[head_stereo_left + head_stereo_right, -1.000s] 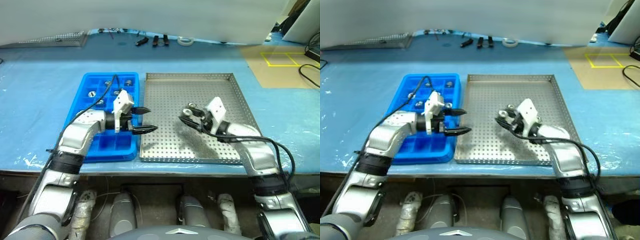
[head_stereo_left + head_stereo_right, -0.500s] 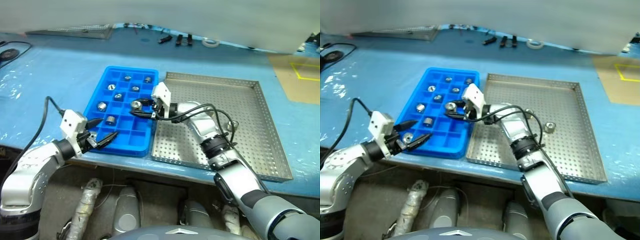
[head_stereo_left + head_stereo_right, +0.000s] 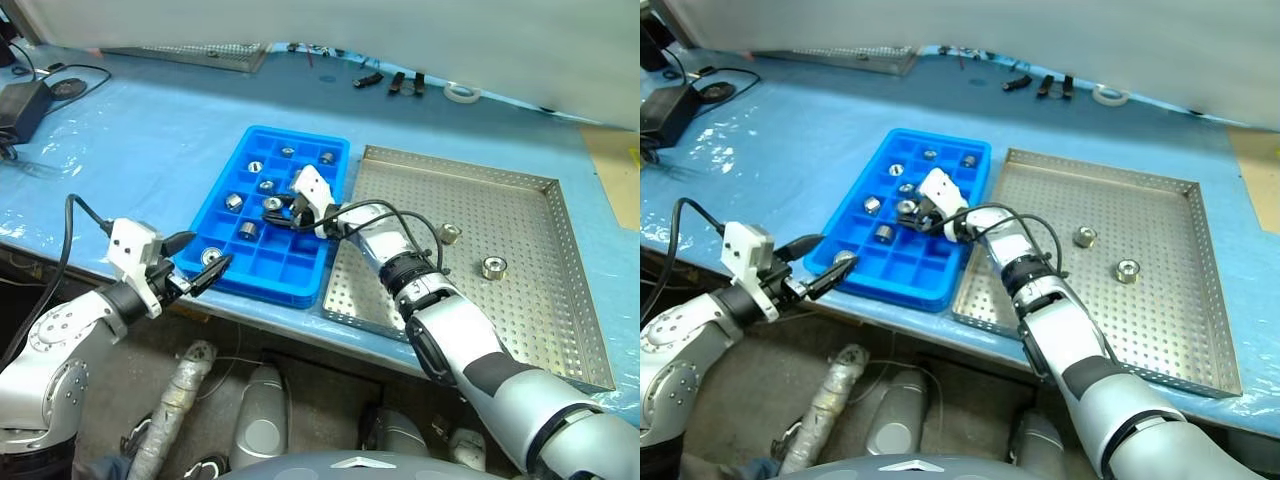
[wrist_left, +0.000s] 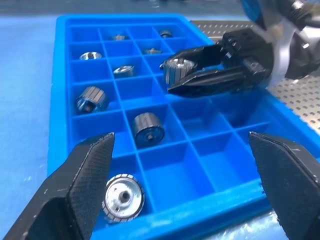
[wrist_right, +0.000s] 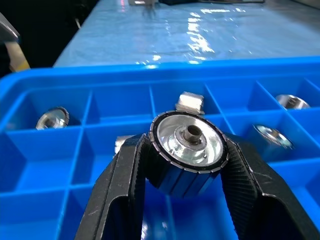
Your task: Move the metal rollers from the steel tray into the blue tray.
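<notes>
My right gripper (image 5: 186, 172) pinches a ribbed silver metal roller (image 5: 187, 148) over the bright blue compartmented plastic tray (image 3: 225, 170); roller's underside hidden. Left gripper (image 3: 200, 262) gapes wide, empty.

Your right gripper (image 3: 281, 212) clamped shut, arm stretched far-left, your left gripper (image 3: 203, 265) spread open, held near-left.

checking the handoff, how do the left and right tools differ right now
The right tool is shut on a metal roller above the blue tray; the left tool is open and empty. The right sits over the tray's middle compartments, the left off its near edge. Both have black fingers.
</notes>
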